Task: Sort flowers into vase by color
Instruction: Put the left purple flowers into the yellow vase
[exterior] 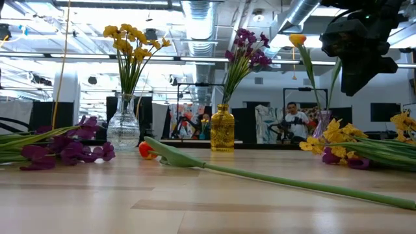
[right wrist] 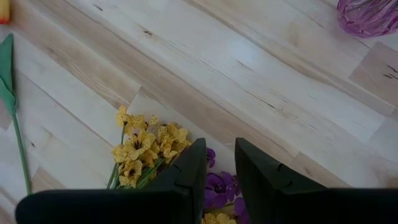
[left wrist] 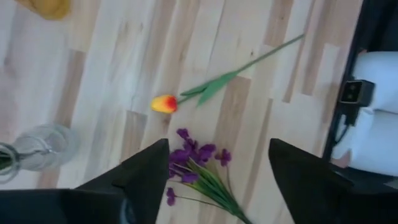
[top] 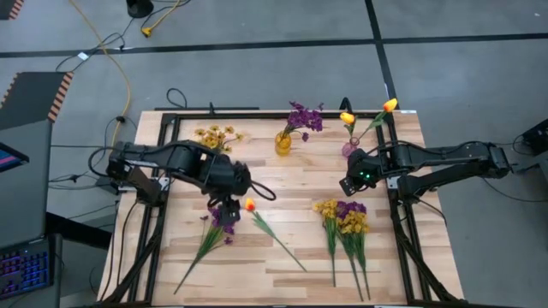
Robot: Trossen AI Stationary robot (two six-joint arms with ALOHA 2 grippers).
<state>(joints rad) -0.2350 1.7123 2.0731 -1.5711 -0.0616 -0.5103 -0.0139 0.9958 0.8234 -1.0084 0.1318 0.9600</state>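
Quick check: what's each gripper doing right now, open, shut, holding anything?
Left gripper: open, empty, above the purple bunch.
Right gripper: jaws narrowly apart, empty, above the mixed bunch.

Bare wood lies open mid-table [top: 300, 184], between the lone tulip [top: 250, 204] and the mixed bunch [top: 344, 218]; three vases [top: 283, 142] block the far edge, seemingly well apart

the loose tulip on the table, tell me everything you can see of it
The loose tulip is a single artificial flower: a closed orange-yellow bud, redder at one side, on a long thin green stem with one broad green leaf near the head. It lies flat on the wooden table, in no vase, bud toward the purple bunch beside it, stem running diagonally to the front edge. The open left gripper hovers over the bunch; nothing grips the tulip.
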